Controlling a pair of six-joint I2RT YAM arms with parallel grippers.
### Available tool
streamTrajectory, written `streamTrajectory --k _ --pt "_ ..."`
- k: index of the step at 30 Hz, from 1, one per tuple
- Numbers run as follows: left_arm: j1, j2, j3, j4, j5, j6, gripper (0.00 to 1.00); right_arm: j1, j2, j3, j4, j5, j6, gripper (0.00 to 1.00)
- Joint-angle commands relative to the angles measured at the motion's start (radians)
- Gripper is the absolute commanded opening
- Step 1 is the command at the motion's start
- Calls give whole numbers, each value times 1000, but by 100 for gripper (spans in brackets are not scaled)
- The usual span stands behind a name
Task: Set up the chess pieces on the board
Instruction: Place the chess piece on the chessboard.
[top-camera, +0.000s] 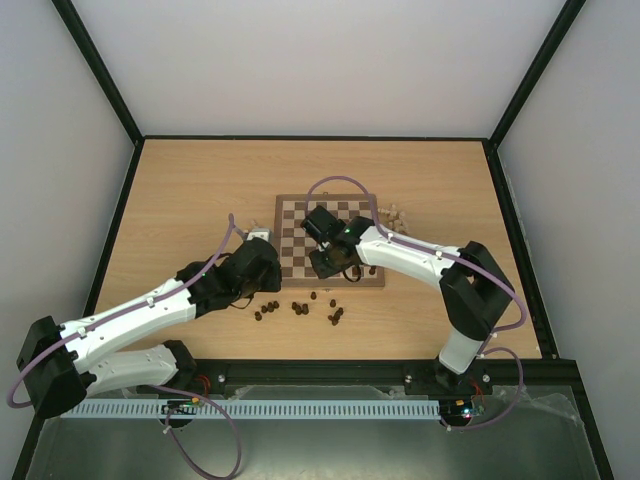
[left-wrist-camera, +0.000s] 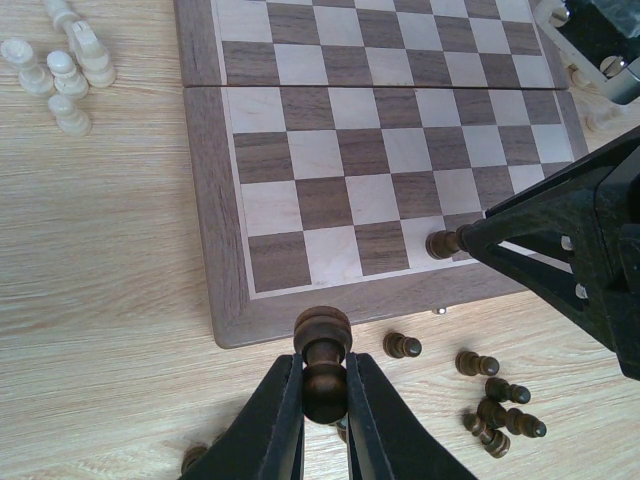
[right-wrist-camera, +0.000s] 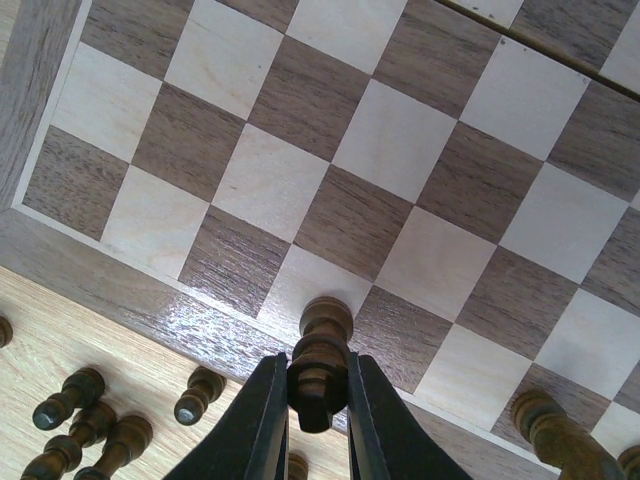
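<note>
Chess pieces of the dark set lie scattered on the tabletop just beside the near frame of the board; pale ones stand grouped off its left edge. Left gripper is clamped on one dark piece at that near frame. Right gripper pinches another dark piece over the board's near row.

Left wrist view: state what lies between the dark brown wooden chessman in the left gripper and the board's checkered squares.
Only the wooden chessboard's plain brown frame, bare of other pieces there; the left wrist view shows it.
</note>
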Motion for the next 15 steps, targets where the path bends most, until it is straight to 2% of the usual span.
streamTrajectory --k 1,15 --pt "5 1 7 0 -1 14 6 8 29 24 -42 -17 -16 12" --pt "10 15 13 4 1 19 6 10 44 33 -37 -37 -27 13"
